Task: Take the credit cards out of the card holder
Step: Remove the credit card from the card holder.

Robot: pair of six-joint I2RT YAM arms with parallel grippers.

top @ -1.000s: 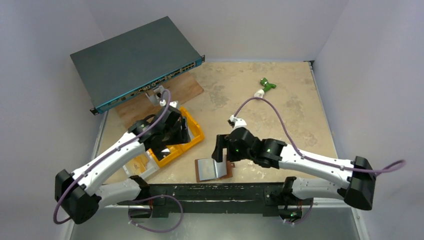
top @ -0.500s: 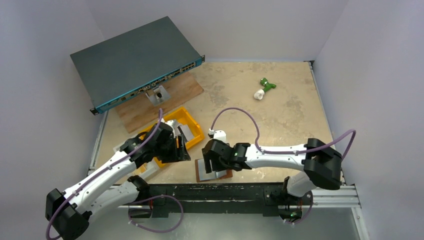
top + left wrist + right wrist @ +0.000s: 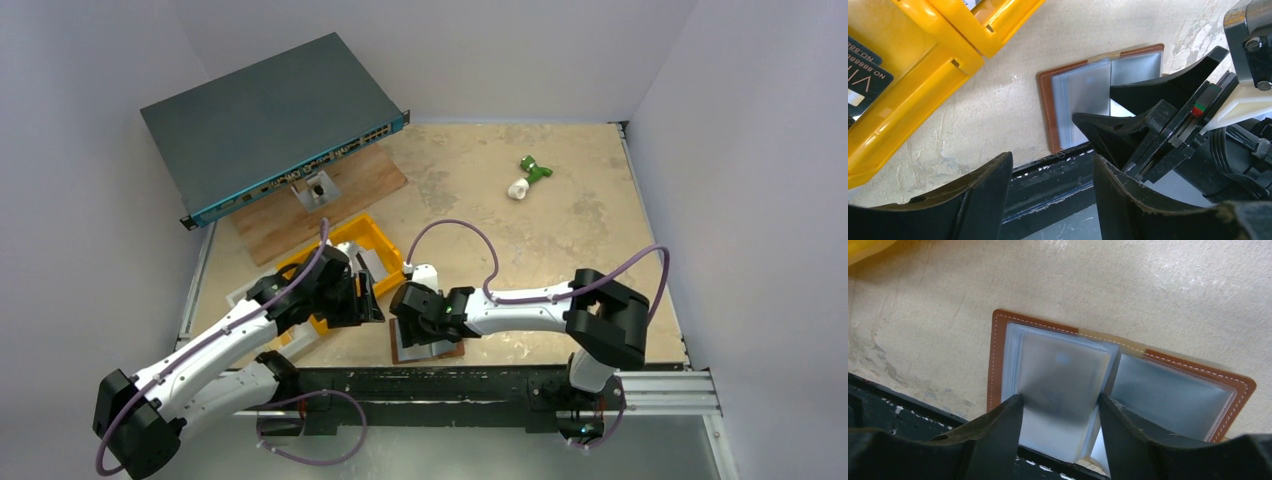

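Observation:
The brown card holder point(image 3: 432, 348) point(image 3: 997, 355) lies open and flat at the table's near edge, grey lining up. A stack of clear plastic card sleeves point(image 3: 1063, 370) point(image 3: 1088, 95) sits in its left half. My right gripper point(image 3: 412, 318) point(image 3: 1060, 400) is down on that half, and its two fingers are closing over the sleeves. To the left of the holder my left gripper point(image 3: 365, 305) point(image 3: 1053, 160) hovers open with nothing between its fingers, beside the yellow bin.
A yellow plastic bin point(image 3: 390, 262) point(image 3: 923, 75) stands left of the holder with a dark card point(image 3: 863, 80) in it. A network switch point(image 3: 270, 120) rests on a wooden board point(image 3: 350, 190) at the back left. A green and white object point(image 3: 530, 175) lies far right. The black front rail point(image 3: 450, 380) borders the holder.
My right arm has swung left and down onto the card holder, and its jaws have narrowed over the card sleeves. My left gripper came forward from the bin towards the holder.

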